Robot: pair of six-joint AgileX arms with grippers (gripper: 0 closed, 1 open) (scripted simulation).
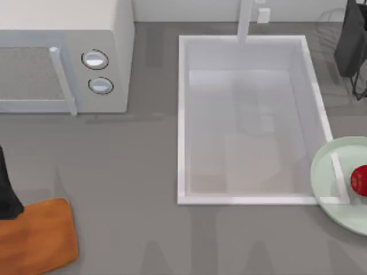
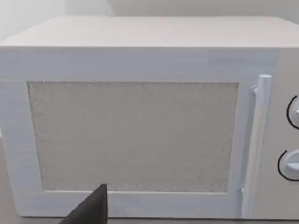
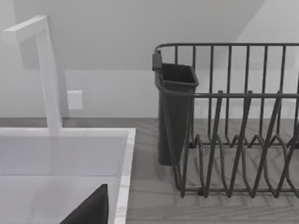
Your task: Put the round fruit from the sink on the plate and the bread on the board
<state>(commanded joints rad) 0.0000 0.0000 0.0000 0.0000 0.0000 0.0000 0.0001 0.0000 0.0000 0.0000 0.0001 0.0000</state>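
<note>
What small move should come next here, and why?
Probably lift the left gripper off the board: the apple already sits on the plate, the right gripper is out of the top view, and the left gripper covers the board's corner.

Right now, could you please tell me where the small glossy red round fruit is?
In the top view, the red round fruit sits on the pale mint-green plate at the table's right edge, beside the white sink.

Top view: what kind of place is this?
Most likely a simulated kitchen counter: a white sink with a faucet, a microwave at the left, and a dark dish rack beside the sink.
</note>
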